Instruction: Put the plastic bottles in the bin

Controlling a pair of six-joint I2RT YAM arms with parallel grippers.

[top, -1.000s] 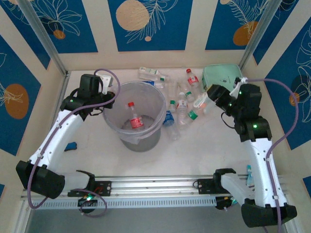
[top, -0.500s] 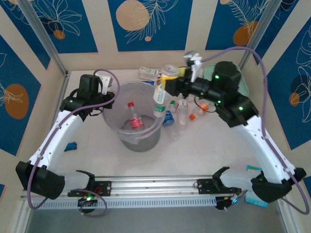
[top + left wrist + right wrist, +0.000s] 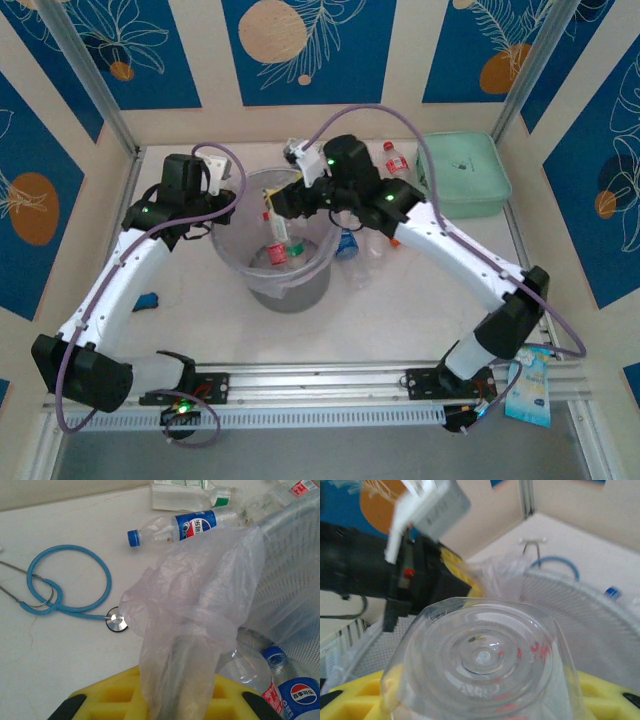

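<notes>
The large round translucent plastic bin (image 3: 300, 292) stands mid-tabletop toward the far edge, a red-labelled clear plastic bottle (image 3: 281, 254) inside, a second clear bottle (image 3: 485, 665) above it. More small plastic bottles (image 3: 398, 160) lie behind and right; a mint-green rectangular box (image 3: 462, 175) fills the far right corner.

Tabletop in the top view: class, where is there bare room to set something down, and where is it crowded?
Bare table lies between the bin, the right arm and the near rail; another patch lies between that arm and the mint-green box. Crowded: loose plastic bottles right of the bin.
</notes>
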